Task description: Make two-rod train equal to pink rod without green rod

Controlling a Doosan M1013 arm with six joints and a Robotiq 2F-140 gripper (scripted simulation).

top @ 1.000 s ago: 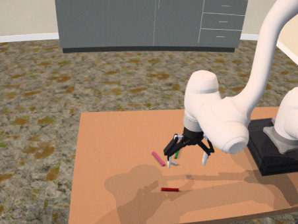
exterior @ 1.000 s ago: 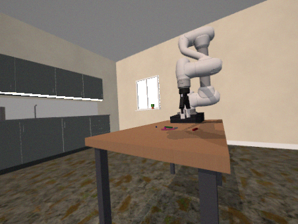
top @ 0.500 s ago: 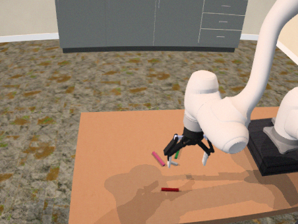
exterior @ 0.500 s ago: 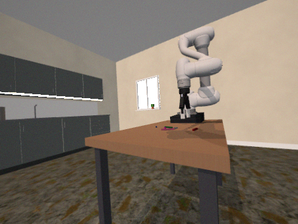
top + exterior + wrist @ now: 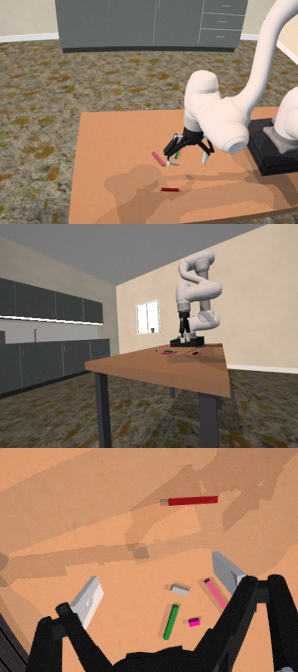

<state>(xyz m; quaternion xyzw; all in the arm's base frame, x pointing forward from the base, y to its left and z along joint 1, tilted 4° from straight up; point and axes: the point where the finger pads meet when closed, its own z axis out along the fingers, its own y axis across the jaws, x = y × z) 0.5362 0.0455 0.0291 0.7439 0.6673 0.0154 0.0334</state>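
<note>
The red rod (image 5: 169, 189) (image 5: 195, 353) (image 5: 193, 501) lies flat, apart from the others. The magenta rod (image 5: 194, 622) lies between the green rod (image 5: 177, 154) (image 5: 168, 351) (image 5: 171, 622) and the pink rod (image 5: 158, 158) (image 5: 169, 353) (image 5: 216, 593); in the top view it is hidden. The short grey rod (image 5: 174, 163) (image 5: 180, 589) lies near one end of the green rod. A tiny blue rod (image 5: 156, 350) shows only in the exterior view. My gripper (image 5: 186, 164) (image 5: 185, 340) (image 5: 155, 574) is open and empty above the table, with the red rod off to one side.
The wooden table (image 5: 109, 132) (image 5: 132, 365) carries the arm's black base (image 5: 264, 155) (image 5: 178, 343) at one end. Shadows of the arm fall across the table around the red rod. Part of the pink rod is hidden behind a finger in the wrist view.
</note>
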